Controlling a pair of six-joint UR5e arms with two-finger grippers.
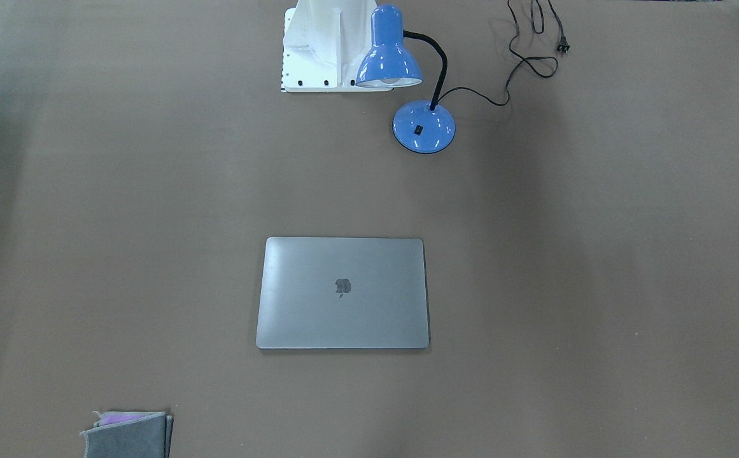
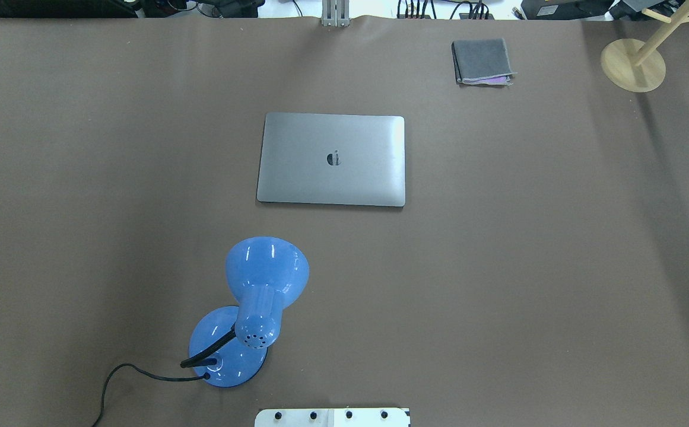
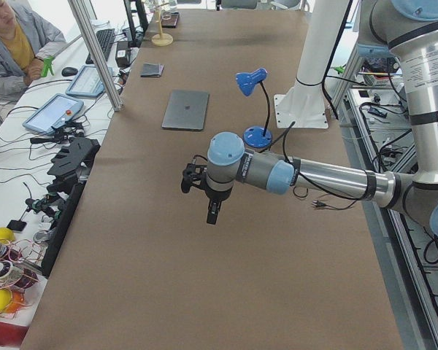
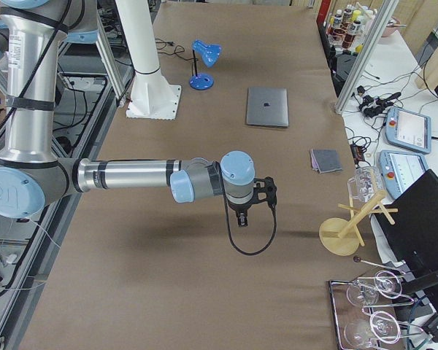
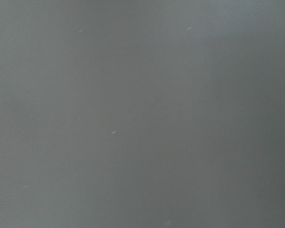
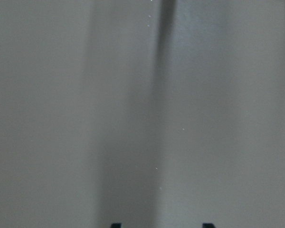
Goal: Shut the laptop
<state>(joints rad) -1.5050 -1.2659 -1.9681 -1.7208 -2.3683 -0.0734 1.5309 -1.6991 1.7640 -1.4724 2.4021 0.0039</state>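
Laptop: lid fully down, lying flat, logo side up, square to the table edges. It sits mid-table, about centred in front of the robot's white base. Nothing touches it.

Blue desk lamp: stands between the laptop and the base, toward the robot's left and well apart from the laptop. Its black cord trails loose on the table, with the plug lying free.

Folded grey cloth: at the far edge, to the robot's right of the laptop and apart from it. A wooden stand is at the far right corner.

Right gripper: hangs over bare table toward the robot's right end, well apart from the laptop. The right wrist view shows two dark fingertips set wide apart with nothing between them.

Left gripper: hangs over bare table toward the robot's left end, well apart from the laptop. Its wrist view shows only table, so I cannot tell how the jaws stand.
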